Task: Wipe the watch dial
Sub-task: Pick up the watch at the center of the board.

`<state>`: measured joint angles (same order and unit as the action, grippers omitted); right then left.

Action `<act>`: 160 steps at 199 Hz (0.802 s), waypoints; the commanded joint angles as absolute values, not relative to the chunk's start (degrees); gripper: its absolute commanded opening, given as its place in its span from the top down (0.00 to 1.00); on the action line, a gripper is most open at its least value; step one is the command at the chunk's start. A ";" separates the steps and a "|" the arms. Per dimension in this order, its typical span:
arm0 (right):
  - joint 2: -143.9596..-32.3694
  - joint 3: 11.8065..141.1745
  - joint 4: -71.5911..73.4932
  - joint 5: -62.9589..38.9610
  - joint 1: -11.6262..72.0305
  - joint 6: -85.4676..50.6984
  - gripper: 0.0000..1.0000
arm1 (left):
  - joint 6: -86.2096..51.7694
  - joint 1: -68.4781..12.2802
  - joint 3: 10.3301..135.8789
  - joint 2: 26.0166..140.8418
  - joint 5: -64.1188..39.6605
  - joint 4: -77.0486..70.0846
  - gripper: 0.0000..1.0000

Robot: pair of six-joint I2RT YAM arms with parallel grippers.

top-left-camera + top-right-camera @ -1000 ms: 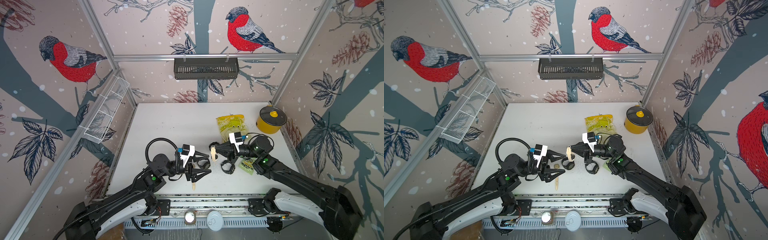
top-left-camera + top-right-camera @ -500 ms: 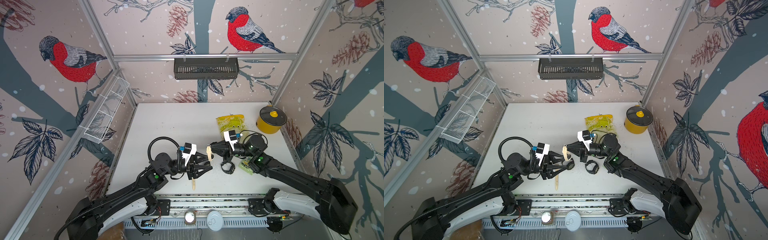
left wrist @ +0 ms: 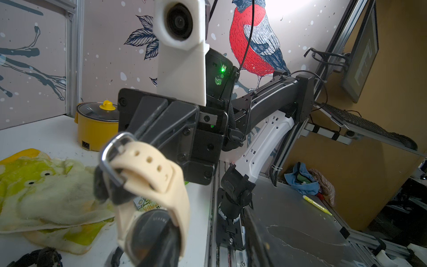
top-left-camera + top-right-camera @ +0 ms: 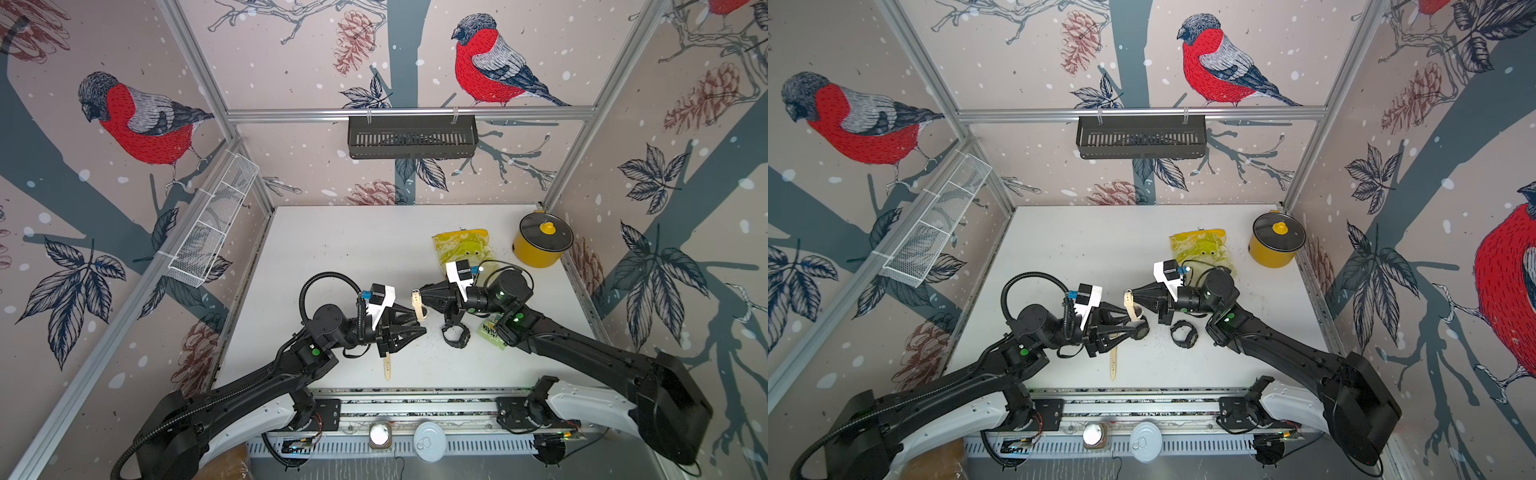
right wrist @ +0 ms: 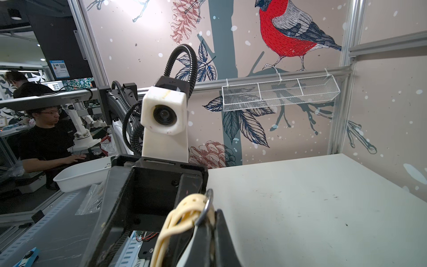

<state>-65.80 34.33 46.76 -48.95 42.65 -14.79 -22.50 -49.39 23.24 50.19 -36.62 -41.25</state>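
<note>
Right pincer (image 4: pixel 1135 300) of mine is clamped tight on the strap of the cream watch (image 4: pixel 1133 311). At seven o'clock from it, my left pincer (image 4: pixel 1136 328) stands half-closed around the dial (image 3: pixel 147 232), and I cannot tell whether it grips.

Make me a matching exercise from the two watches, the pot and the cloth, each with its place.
1 cream watch
2 black watch
3 pot
4 cloth

A spread flat beside the pot
B far right corner of the table
C strap end in the right tool
D curled in a ring on the table

Pairs: 1-C, 2-D, 3-B, 4-A
</note>
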 commanded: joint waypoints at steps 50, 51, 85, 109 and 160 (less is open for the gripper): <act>-65.61 32.78 51.83 -48.16 41.40 -15.93 0.96 | -23.12 -49.39 24.59 51.04 -37.78 -43.65 0.83; -65.63 32.69 52.02 -48.16 41.27 -16.14 0.96 | -23.12 -49.39 24.60 50.96 -37.79 -43.67 0.83; -66.31 30.01 60.63 -48.97 37.04 -23.40 0.96 | -22.98 -49.38 23.21 49.44 -37.04 -43.84 1.00; -67.04 29.17 56.62 -46.18 36.85 -20.66 0.78 | -25.23 -49.33 24.33 49.31 -36.26 -43.72 1.00; -66.47 19.64 61.62 -42.47 33.88 -14.59 0.62 | -32.83 -49.39 31.99 48.13 -22.36 -30.10 1.00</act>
